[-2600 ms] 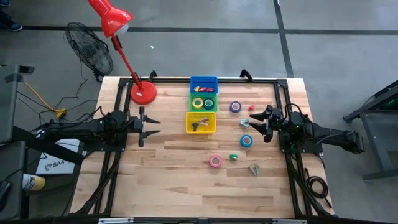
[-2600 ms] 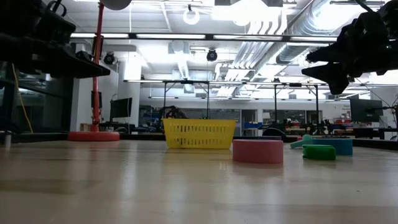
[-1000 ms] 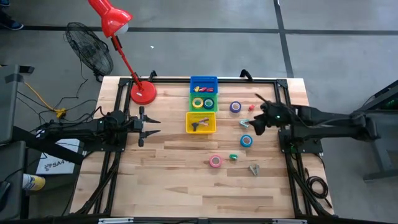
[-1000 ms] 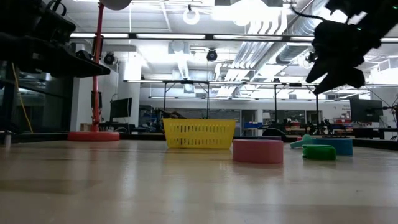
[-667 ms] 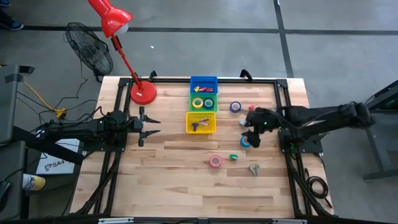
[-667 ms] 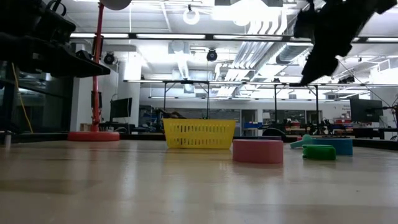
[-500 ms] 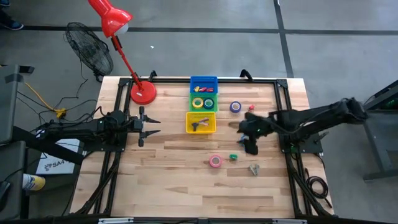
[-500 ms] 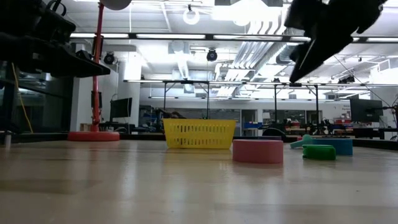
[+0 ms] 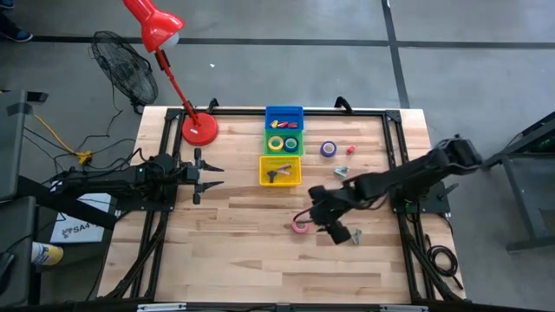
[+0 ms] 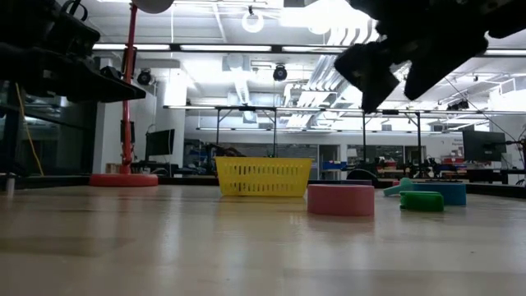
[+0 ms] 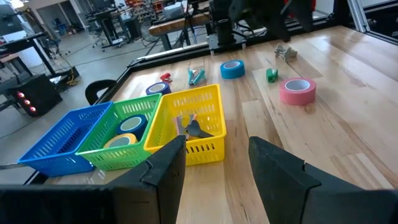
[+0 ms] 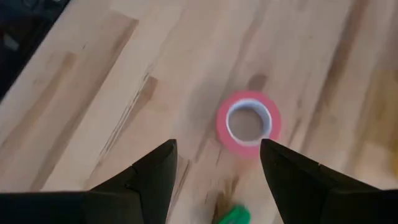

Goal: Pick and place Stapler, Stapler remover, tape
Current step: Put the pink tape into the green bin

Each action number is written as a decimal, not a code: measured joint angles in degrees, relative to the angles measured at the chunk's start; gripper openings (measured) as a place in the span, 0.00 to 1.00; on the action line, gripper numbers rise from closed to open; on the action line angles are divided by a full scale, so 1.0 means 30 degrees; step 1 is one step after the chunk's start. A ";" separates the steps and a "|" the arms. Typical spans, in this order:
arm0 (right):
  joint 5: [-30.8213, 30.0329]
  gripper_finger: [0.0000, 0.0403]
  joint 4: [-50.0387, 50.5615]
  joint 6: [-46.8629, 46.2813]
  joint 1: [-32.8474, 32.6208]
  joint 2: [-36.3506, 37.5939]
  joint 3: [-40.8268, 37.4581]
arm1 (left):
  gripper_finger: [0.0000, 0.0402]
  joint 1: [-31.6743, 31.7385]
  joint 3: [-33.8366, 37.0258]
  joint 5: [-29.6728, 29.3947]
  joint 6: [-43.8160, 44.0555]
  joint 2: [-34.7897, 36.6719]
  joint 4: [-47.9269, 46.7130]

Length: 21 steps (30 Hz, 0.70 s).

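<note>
A pink tape roll (image 9: 300,225) lies flat on the wooden table; it also shows in the low view (image 10: 340,200) and the right wrist view (image 12: 248,126). My right gripper (image 9: 316,217) hangs open above the table, just right of this roll, and its fingers (image 12: 155,177) touch nothing. A blue tape roll (image 11: 232,69) lies farther right, under my right arm in the high view. A purple roll (image 9: 329,149) lies at the far right. A grey stapler remover (image 9: 354,235) lies near the right arm. My left gripper (image 9: 208,176) waits open at the table's left.
Blue (image 9: 284,116), green (image 9: 284,141) and yellow (image 9: 280,170) baskets stand in a row at the far middle. A small green piece (image 12: 233,216) lies beside the pink roll. A teal remover (image 9: 341,172) and a red piece (image 9: 350,150) lie at the right. A red lamp base (image 9: 199,128) stands far left.
My right arm has reached out from the table's right side toward the left and near edge. It has passed over the blue tape roll and now stands over the pink one. No object has moved.
</note>
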<state>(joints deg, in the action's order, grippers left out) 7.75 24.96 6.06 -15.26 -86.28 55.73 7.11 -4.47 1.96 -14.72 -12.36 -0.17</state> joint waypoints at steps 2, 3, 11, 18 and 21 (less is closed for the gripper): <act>0.0000 0.55 -0.0016 0.0774 -0.0121 -0.0963 0.0657 | 0.43 -0.0002 0.0000 0.0000 0.0000 0.0000 0.0002; -0.0007 0.55 -0.0010 0.1159 -0.0190 -0.1447 0.0980 | 0.43 -0.0007 0.0000 0.0000 0.0000 0.0000 0.0000; -0.0179 0.55 -0.0048 0.2395 -0.0750 -0.4728 0.2995 | 0.43 -0.0005 0.0000 -0.0004 0.0000 0.0000 -0.0005; -0.1206 0.55 0.0379 0.2189 -0.0849 -0.5908 0.3010 | 0.43 0.0000 0.0000 0.0000 0.0000 0.0000 -0.0003; -0.2226 0.55 0.0597 0.2167 -0.0839 -0.6025 0.3007 | 0.43 -0.0002 0.0000 -0.0002 0.0000 0.0000 -0.0004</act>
<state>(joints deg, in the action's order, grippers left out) 1.07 26.75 12.56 -17.78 -104.36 64.75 7.11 -4.47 1.95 -14.72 -12.36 -0.18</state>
